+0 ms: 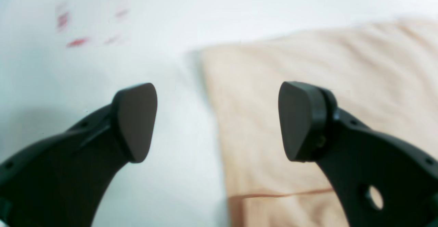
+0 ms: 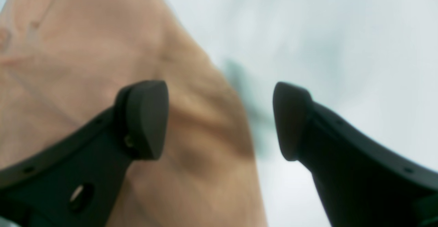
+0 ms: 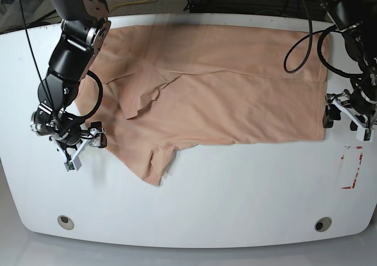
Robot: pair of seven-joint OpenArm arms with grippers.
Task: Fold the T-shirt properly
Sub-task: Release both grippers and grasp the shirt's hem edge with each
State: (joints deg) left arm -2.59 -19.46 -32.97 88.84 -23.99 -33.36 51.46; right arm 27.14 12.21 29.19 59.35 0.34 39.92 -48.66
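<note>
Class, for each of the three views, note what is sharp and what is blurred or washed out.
Left wrist view: left gripper fairly crisp, T-shirt and table soft and overexposed. Right wrist view: right gripper in focus, cloth behind it blurred. Base view: evenly lit and sharp, faint shadows under the shirt's edges.

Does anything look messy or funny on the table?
Yes. The T-shirt lies flat on its right part, but its left side is bunched and creased, and one sleeve pokes out crooked toward the front of the table.
</note>
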